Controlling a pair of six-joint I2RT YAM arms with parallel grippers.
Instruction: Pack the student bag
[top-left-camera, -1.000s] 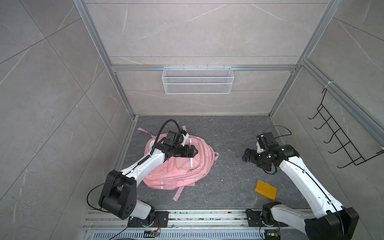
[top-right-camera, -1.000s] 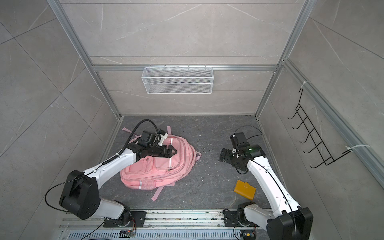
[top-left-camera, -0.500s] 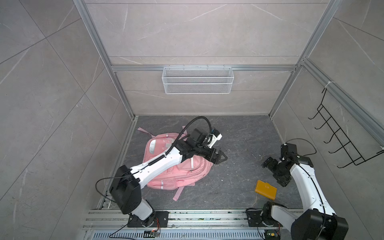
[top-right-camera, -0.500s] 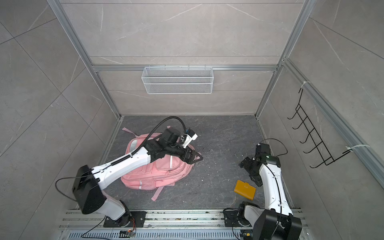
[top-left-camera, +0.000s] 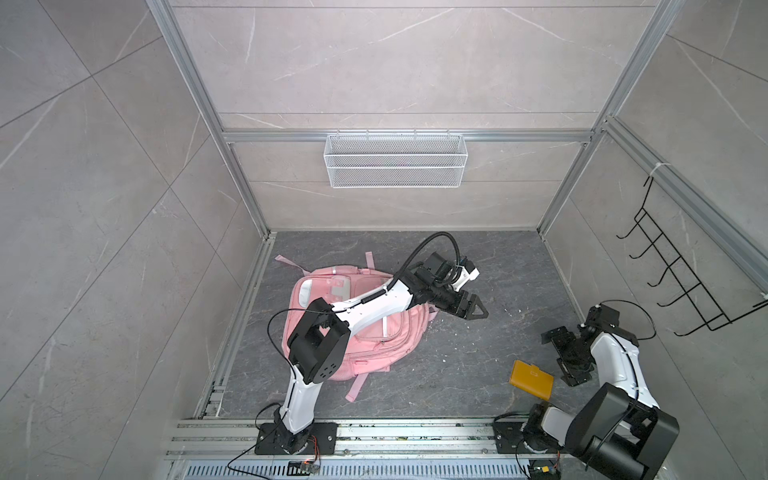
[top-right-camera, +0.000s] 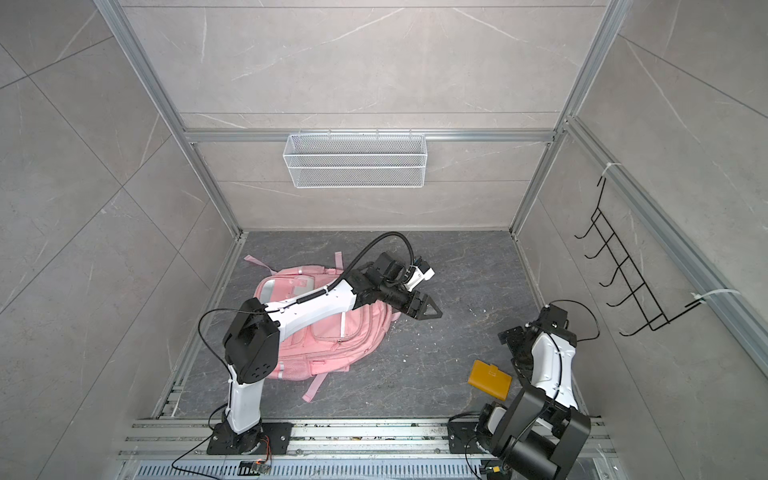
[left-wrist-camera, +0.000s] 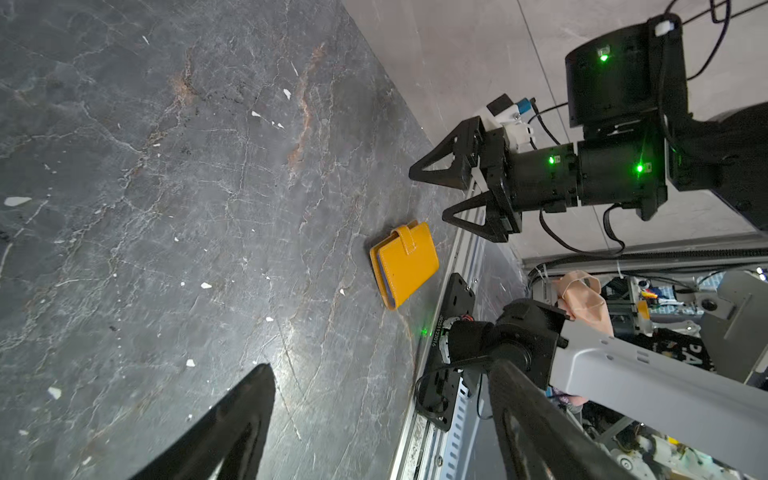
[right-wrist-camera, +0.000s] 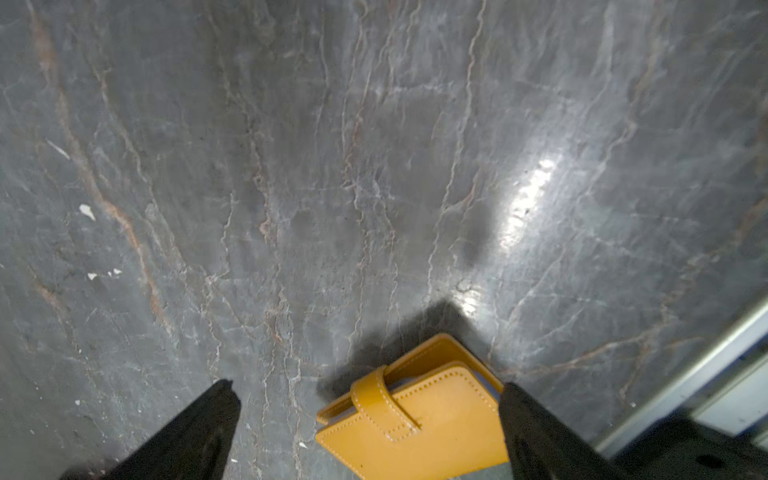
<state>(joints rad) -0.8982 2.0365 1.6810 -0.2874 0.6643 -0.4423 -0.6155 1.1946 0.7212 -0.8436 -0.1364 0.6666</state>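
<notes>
Top views both show the student bag (top-left-camera: 376, 345) lying flat on the floor (top-left-camera: 457, 365), left side, under the left arm. Left claw (top-left-camera: 478, 313) is spread and empty, just past the bag's edge. Right claw (left-wrist-camera: 428, 195) is spread near a yellow wallet (left-wrist-camera: 405, 264). Bag judged soft, limp and light: take hold at a strap or zip pull.

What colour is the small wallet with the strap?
The wallet is mustard yellow; clearest in the right wrist view.

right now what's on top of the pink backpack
No loose item shows on the pink backpack. The left arm crosses above it, hiding a strip of its front; contact cannot be told. The left hand is past its edge, over the floor.
</notes>
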